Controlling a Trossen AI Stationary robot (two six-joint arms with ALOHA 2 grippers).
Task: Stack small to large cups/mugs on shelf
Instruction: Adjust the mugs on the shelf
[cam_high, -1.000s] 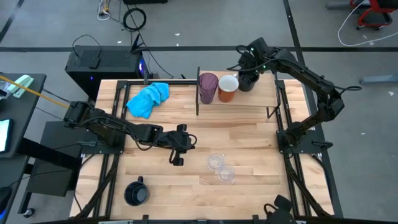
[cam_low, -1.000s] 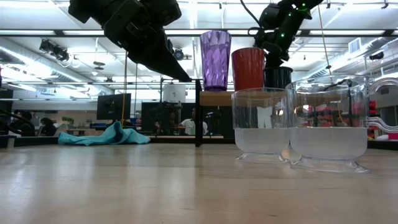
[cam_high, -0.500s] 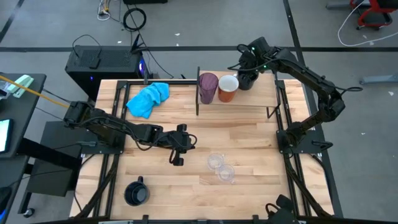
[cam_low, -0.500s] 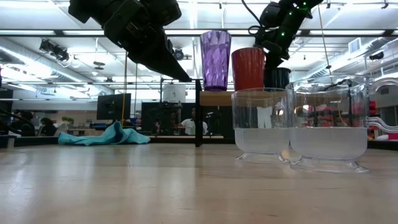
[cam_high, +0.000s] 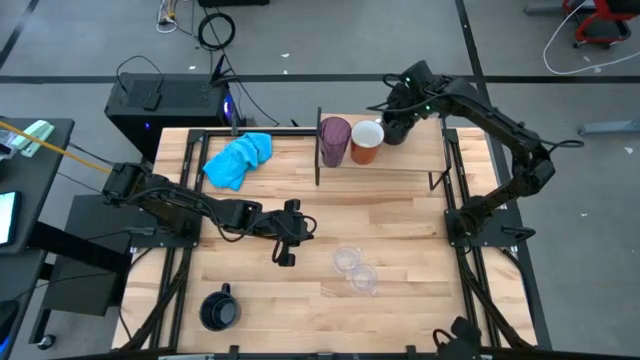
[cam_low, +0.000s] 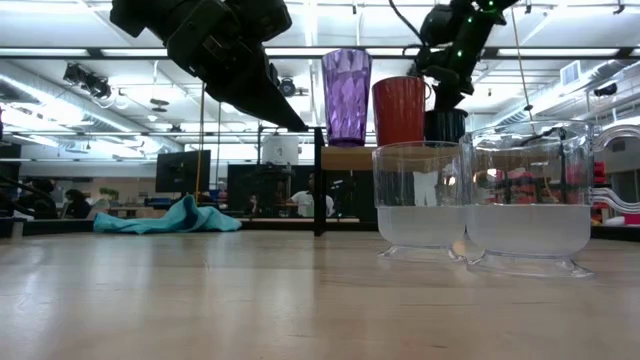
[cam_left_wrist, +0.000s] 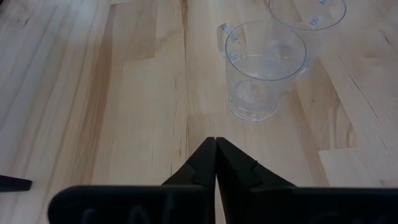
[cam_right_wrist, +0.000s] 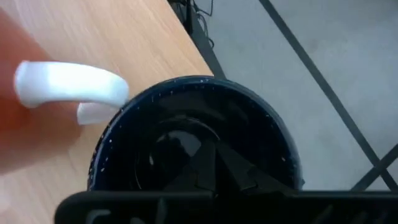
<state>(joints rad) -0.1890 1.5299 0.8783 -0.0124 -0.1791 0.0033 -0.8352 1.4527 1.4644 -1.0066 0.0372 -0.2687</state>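
I am holding my right pincer (cam_high: 396, 118) over the far right end of the wooden shelf (cam_high: 400, 160), directly above a black mug (cam_low: 446, 124) that is standing there. In my right wrist view the two dark fingers are pressed together, tips pointing down into the mug's dark hollow, gripping nothing that I can see. Over the last second this pincer has been shifting slightly upward and away from the mug, while the mug itself has stayed put. I judge that the mug is now placed and I am withdrawing.

The shelf is now carrying three pieces in a row: a tall purple tumbler (cam_high: 334, 140), then an orange mug (cam_high: 366, 141) with a white inside, then the black mug, each just beside the next. The orange mug's white handle (cam_right_wrist: 68, 87) is showing right beside the black mug's rim.

My left pincer (cam_left_wrist: 215, 152) is hovering above the table's middle, fingers shut and empty, pointing toward two small clear plastic cups (cam_high: 354, 268) standing together on the planks. It has not moved. A second black mug (cam_high: 218, 308) is waiting near the table's front left corner. These three are still to be shelved.
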